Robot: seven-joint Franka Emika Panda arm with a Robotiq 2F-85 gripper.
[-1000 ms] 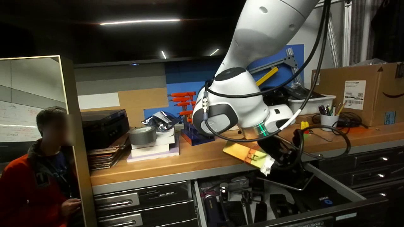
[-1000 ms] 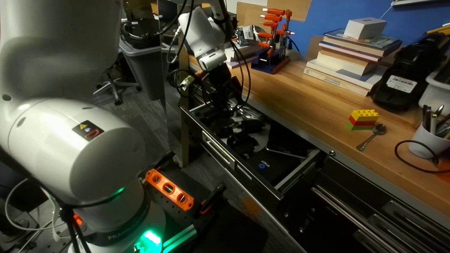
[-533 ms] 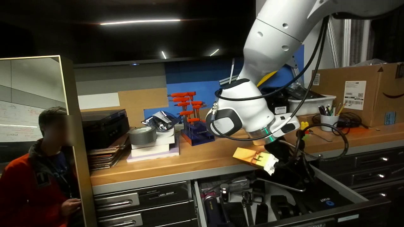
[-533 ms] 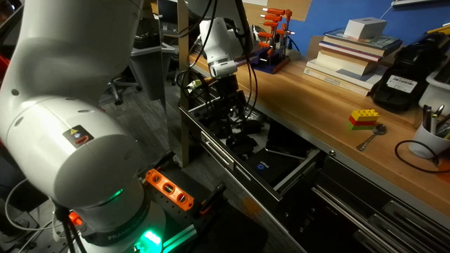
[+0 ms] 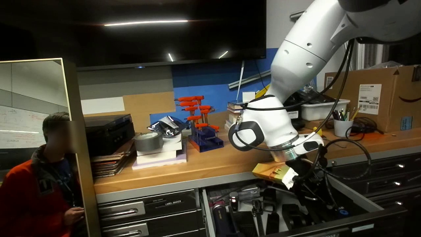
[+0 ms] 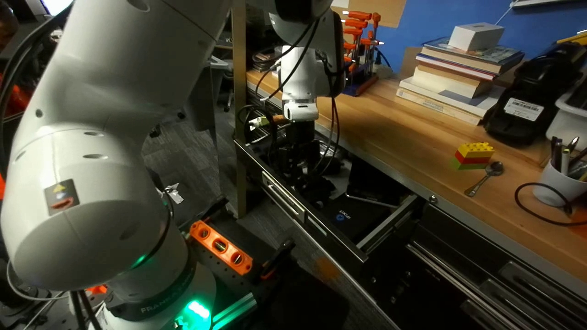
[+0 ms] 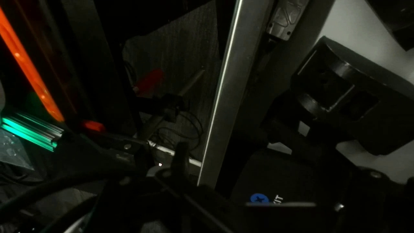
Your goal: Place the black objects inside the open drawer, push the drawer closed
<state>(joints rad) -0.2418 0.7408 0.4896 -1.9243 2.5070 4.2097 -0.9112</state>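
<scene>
The open drawer (image 5: pixel 350 226), dark grey with a lighter handle strip, is pulled out below the desk in both exterior views. Several black objects lie in it: a flat case with a blue logo (image 6: pixel 362 217), a dark tablet-like slab (image 6: pixel 373 183) with a silver edge, and a bulky black piece (image 7: pixel 352 97). My gripper (image 6: pixel 300 160) points down over the drawer's contents. In the wrist view my gripper (image 7: pixel 278 161) stands open, fingers wide apart, with the drawer's front rim (image 7: pixel 223 106) and the logo case showing between them. Darkness hides how near the fingertips are to the contents.
Along the wooden desk (image 6: pixel 390 123) stand books (image 6: pixel 458 82), red-handled tools (image 6: pixel 357 36), a brick stack (image 6: pixel 474 156), a spoon (image 6: pixel 484 178) and a pen cup (image 6: pixel 562 183). A yellow-orange block (image 5: pixel 269 171) and looping cables (image 5: pixel 358 177) are fixed on the wrist.
In both exterior views my gripper has moved downward, in the first also right, from above the drawer's rear part to low over its contents. The drawer front has slid out very slightly. The jaws stay open.
</scene>
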